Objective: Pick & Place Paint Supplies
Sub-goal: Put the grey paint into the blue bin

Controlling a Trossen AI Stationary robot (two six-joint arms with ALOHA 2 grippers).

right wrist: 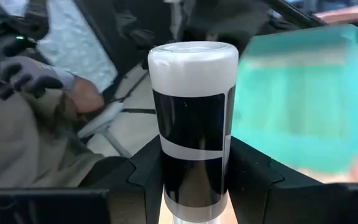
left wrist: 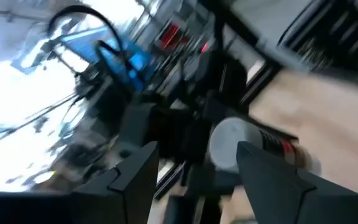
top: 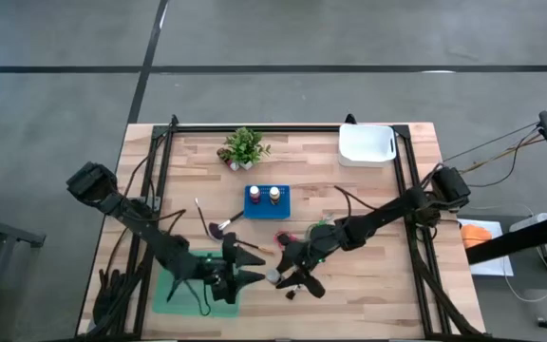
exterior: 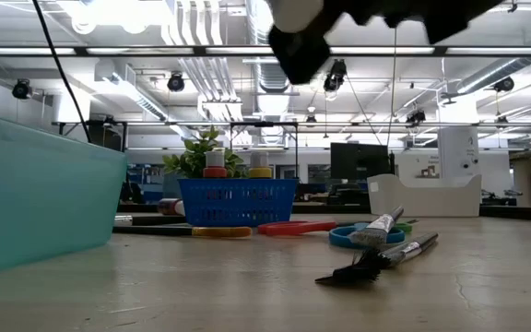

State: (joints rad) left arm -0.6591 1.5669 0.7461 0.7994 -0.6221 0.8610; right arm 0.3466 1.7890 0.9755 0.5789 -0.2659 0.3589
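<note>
A black paint bottle with a white base [right wrist: 192, 112] sits in my right gripper [top: 291, 277], above the table's near middle. Its base [top: 273, 276] points toward my left gripper [top: 251, 271]. That gripper is open over the right end of the green bin [top: 183, 290], its fingers [left wrist: 135, 177] facing the base [left wrist: 232, 143] without touching it. Two more bottles stand in a blue basket [top: 267, 200]. Brushes [top: 218, 226] and scissors [top: 285, 236] lie flat on the wood. My right gripper pinches the bottle's dark body [right wrist: 191, 177] at its cap end between the two fingers [right wrist: 145, 171]. It comes from the table's right, about level. The bottle sticks out ahead of the fingertips, base first, lifted clear of the table.
A potted plant [top: 243, 148] and a white container [top: 366, 144] stand at the far edge. In the low view, brushes [exterior: 385, 254] and scissors [exterior: 295, 227] lie between the bin wall [exterior: 35, 198] and the white container [exterior: 427, 195]. A person's gloved hand [right wrist: 39, 73] shows beyond the table.
</note>
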